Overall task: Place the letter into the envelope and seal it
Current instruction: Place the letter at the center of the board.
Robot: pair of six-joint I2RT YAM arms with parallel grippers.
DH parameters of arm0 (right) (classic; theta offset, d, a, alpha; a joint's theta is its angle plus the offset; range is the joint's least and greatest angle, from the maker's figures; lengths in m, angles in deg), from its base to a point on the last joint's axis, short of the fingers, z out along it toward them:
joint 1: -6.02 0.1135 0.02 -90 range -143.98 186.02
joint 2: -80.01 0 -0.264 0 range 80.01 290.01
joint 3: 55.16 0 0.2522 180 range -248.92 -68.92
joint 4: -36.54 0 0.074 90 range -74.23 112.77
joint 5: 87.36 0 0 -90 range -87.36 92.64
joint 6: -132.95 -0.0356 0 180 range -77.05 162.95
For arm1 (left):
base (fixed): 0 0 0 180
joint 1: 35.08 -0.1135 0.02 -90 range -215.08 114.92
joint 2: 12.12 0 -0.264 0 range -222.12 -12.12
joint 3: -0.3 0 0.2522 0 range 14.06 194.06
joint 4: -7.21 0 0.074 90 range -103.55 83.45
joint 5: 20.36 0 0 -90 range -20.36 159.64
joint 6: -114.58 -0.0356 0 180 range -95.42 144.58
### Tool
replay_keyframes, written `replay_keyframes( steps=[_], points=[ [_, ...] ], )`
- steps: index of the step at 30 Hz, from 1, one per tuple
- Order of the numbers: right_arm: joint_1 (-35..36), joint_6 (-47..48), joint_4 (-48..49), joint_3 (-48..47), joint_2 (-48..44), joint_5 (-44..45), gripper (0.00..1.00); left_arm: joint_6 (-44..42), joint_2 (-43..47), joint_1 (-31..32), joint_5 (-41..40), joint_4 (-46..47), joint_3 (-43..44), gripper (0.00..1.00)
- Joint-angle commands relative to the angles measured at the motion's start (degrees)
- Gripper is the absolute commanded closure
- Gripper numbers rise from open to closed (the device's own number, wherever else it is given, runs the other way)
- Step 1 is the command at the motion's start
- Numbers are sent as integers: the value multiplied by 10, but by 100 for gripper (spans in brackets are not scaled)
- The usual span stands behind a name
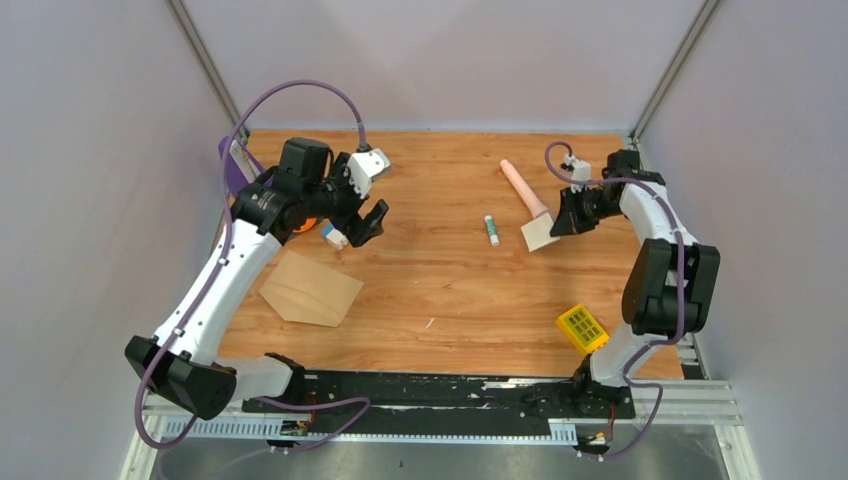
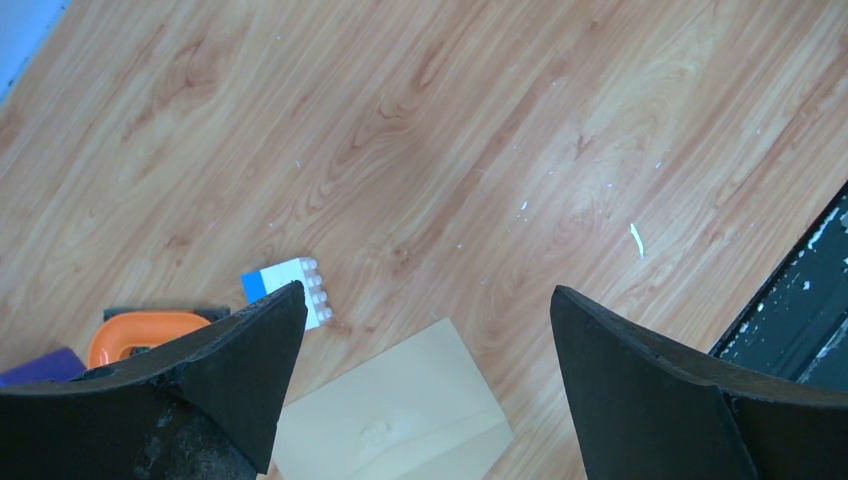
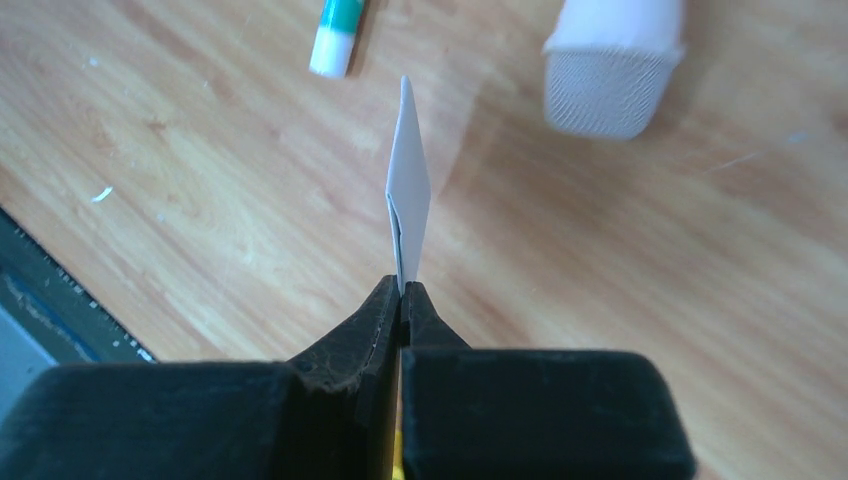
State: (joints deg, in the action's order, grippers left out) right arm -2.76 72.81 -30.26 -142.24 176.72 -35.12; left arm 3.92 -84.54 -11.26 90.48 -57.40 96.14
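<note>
Right wrist: letter (image 3: 409, 190) edge-on in hand (image 3: 402, 296)

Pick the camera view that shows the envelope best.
The top external view: the envelope lies flat with its whole outline showing and nothing covering it. The left wrist view catches only part of it, cut off at the bottom edge of the picture. The right wrist view does not show it.

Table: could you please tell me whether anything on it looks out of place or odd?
Nothing looks spilled or damaged. Small white flecks litter the table, and the envelope lies askew to its edges. The right claw pinches the letter edge-on.
</note>
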Motion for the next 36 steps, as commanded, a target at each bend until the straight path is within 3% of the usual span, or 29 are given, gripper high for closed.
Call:
replay_keyframes(
  steps=[1,13,20,33,36],
  points=[
    [15,-12,7,-91,46,28,100,9,14,-2,-3,20,-7,0],
    [17,-2,-117,-315,211,-10,97,7,25,-3,-3,28,-24,0],
    [17,-9,-118,-331,227,10,89,7,25,-3,0,30,-28,0],
    [17,-15,-109,-329,240,31,83,7,31,-3,1,34,-36,0],
    [17,-16,-101,-325,234,42,77,7,32,-3,2,33,-36,0]
  ],
)
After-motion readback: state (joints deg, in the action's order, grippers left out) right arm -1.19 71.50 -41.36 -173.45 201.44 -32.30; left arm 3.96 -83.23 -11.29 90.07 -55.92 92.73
